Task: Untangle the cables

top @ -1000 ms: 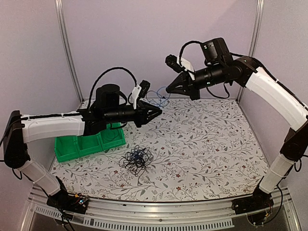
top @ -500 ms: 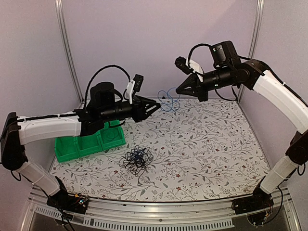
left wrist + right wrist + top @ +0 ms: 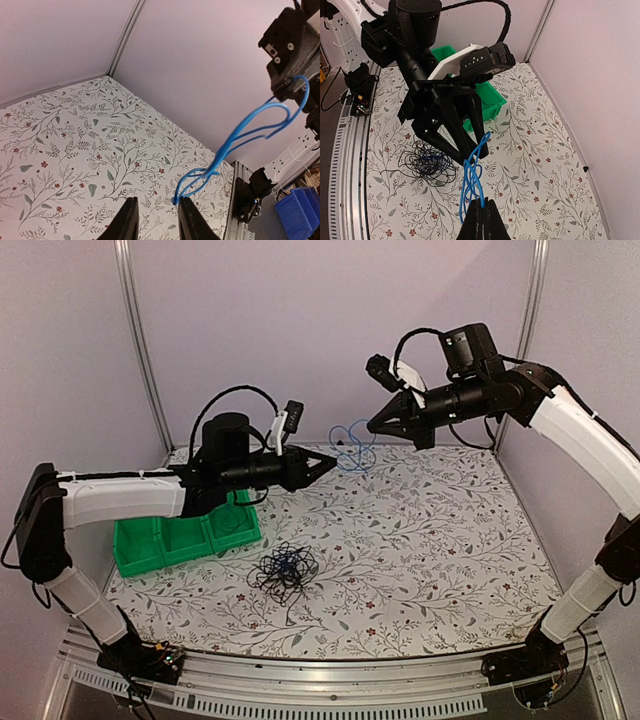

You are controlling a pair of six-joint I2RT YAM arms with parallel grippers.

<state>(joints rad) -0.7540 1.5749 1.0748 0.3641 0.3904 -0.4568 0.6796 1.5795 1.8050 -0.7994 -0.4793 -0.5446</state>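
The right hand (image 3: 372, 426) is pinched fully shut on the upper end of the blue cable (image 3: 352, 448) and holds it in the air, well above the table (image 3: 450, 540). From that grip the cable hangs in a few loose loops. Its long axis runs down and away from the right hand toward the left hand (image 3: 325, 462), which points at it from the opposite side. The left hand's fingers stand partly apart with a clear gap between them. In its wrist view the cable's lowest bend sits just ahead of the fingertips, by one finger; whether it touches that finger I cannot tell. Nothing is clamped there, so this hand holds nothing. The left hand is the nearer one to the free lower end, so the coming move likely turns on closing over that bend and drawing the loops out along the line between the two hands. The black cables (image 3: 285, 570) lie in a loopy heap on the table, below both hands and near the green bin (image 3: 140, 560), with a trace of blue among them.
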